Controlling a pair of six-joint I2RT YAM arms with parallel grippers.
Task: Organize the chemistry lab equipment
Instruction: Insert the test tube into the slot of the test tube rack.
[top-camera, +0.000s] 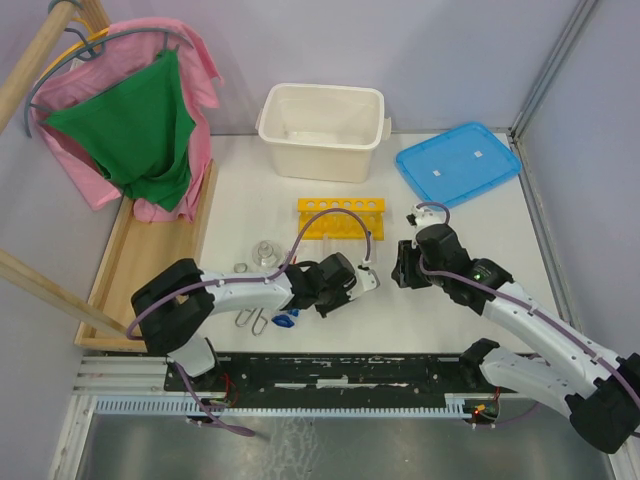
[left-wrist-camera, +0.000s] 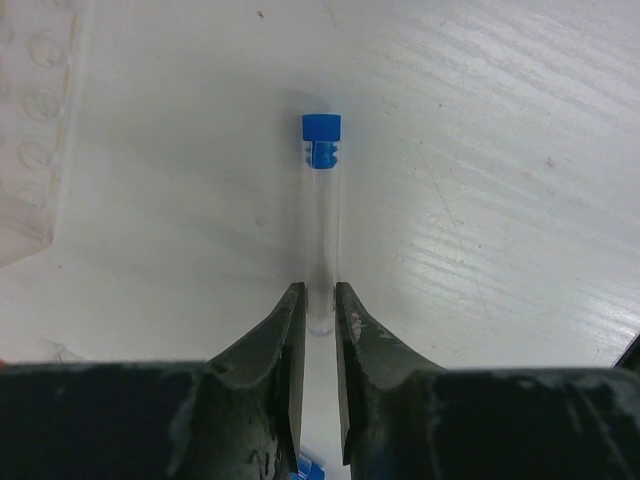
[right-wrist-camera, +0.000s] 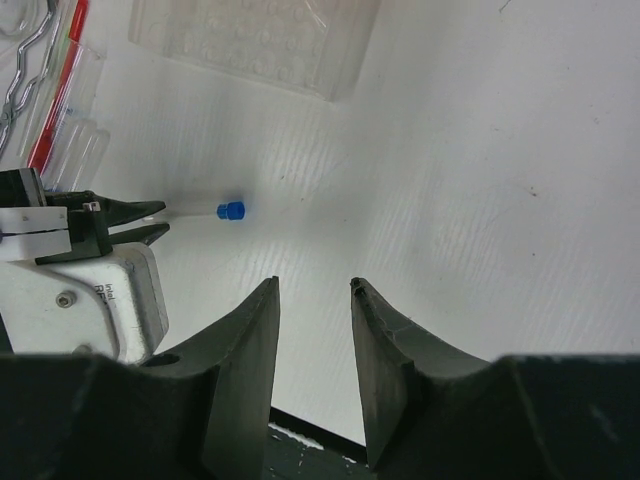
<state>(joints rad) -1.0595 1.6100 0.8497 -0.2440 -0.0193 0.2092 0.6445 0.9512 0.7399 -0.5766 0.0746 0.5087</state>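
The left jaws pinch the bare end of a slim, clear, blue-capped tube (left-wrist-camera: 321, 215); the right jaws stand spread apart.

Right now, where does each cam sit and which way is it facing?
Top external: above and behind the robot, looking down on the table; left arm and right arm show.
Left wrist: looks along the left gripper, shut on a blue-capped tube.
Right wrist: looks down past the open right gripper at the table.
Shared: both wrist views show that tube; right wrist also sees the left gripper holding it.
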